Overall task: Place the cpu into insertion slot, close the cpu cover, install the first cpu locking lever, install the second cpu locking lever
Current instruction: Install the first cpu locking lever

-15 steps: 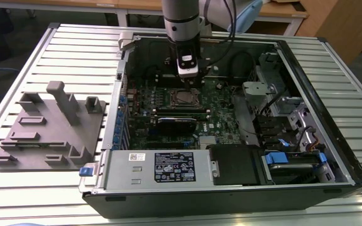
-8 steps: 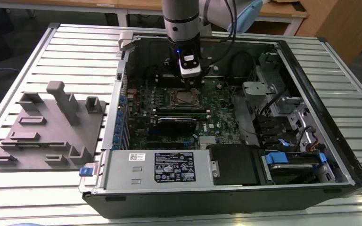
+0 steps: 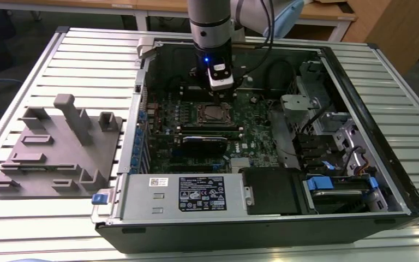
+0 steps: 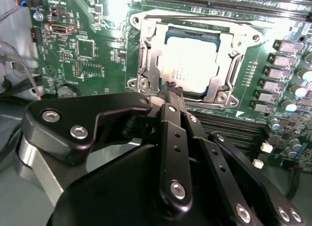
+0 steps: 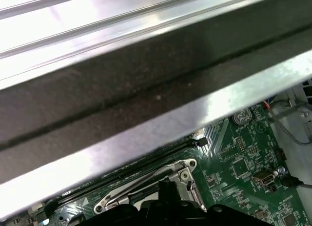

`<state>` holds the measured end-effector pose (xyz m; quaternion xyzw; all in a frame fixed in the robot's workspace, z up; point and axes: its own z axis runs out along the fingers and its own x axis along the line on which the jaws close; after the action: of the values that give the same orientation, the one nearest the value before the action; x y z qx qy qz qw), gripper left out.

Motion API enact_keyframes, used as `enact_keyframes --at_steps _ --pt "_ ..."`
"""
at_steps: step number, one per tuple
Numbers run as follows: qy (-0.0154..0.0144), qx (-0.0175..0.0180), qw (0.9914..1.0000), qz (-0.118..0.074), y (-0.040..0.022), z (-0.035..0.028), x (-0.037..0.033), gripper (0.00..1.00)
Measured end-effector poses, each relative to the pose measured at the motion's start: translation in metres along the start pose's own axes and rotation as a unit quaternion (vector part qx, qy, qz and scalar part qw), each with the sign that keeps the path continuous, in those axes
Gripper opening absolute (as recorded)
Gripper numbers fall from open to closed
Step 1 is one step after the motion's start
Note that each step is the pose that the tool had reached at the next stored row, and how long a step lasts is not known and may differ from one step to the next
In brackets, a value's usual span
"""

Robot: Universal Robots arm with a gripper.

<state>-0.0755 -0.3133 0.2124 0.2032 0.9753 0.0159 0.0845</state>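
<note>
1. One gripper (image 4: pixel 171 92) takes up the near part of the second wrist view, its black fingers (image 4: pixel 168 138) pressed together into a narrow tip with nothing between them; the tip touches, or sits just above, the edge of the cpu cover (image 4: pixel 146 65).
2. Past the tip, that view shows the cpu (image 4: pixel 187 60) seated in the insertion slot (image 4: pixel 192 33): a flat square with a pale silver-grey top, framed by the silvery cover lying closed over it.
3. The first wrist view shows what the other lacks: a corner of the socket frame (image 5: pixel 185 170) and a thin wire lever (image 5: pixel 141 179), with the dark case wall (image 5: pixel 146 89) beyond.
4. The exterior view alone gives the wider scene: the arm (image 3: pixel 211 27) reaching down into the open computer case (image 3: pixel 384 136), the socket at about 6 o'clock from the gripper, and a grey fixture block (image 3: pixel 57 147) at 9 o'clock on the slatted table (image 3: pixel 20 229).
5. White labels on the power supply (image 3: pixel 195 194) carry print too small to read.
</note>
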Motion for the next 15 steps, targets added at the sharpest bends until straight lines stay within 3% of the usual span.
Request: enact_keyframes --at_steps 2,6,8,15 --pt "0.0061 0.0048 0.99997 0.000 0.0000 0.0005 0.0001 0.10" --pt "0.0227 0.0168 0.99960 -0.001 -0.0001 0.0017 0.0003 0.10" --pt "0.0293 0.0215 0.99934 -0.002 -0.0001 0.0021 0.0004 0.10" --pt "0.0323 0.0230 0.99921 -0.002 -0.0001 0.0021 0.0004 0.10"
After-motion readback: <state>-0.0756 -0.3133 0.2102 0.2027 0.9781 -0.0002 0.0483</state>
